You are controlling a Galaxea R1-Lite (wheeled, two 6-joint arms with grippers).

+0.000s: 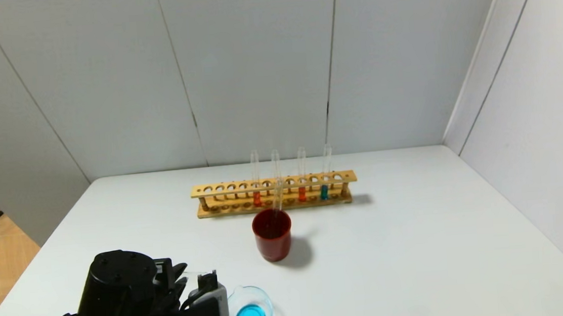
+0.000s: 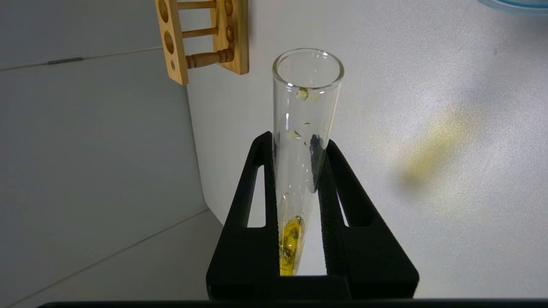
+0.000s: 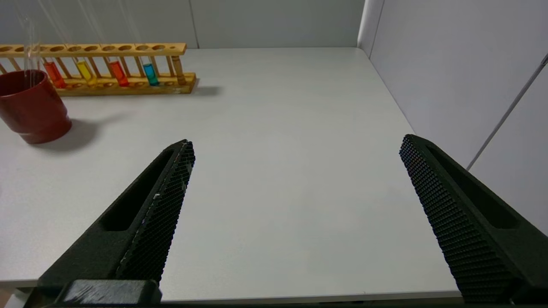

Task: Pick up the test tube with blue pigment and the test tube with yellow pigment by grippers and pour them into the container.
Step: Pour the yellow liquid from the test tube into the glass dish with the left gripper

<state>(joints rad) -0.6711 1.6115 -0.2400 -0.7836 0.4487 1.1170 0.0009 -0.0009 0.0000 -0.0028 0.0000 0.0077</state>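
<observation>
My left gripper is at the table's front left, shut on the test tube with yellow pigment. A little yellow liquid sits at the tube's closed end, and its open mouth points away from the wrist. The container, a low clear beaker, stands just right of this gripper and holds teal-blue liquid; its rim shows in the left wrist view. A test tube with blue pigment and another yellow one stand in the wooden rack. My right gripper is open and empty, high over the table's front right.
A dark red cup stands in front of the rack with a clear empty tube leaning in it. Two orange-red tubes are in the rack. Grey walls close the back and right side.
</observation>
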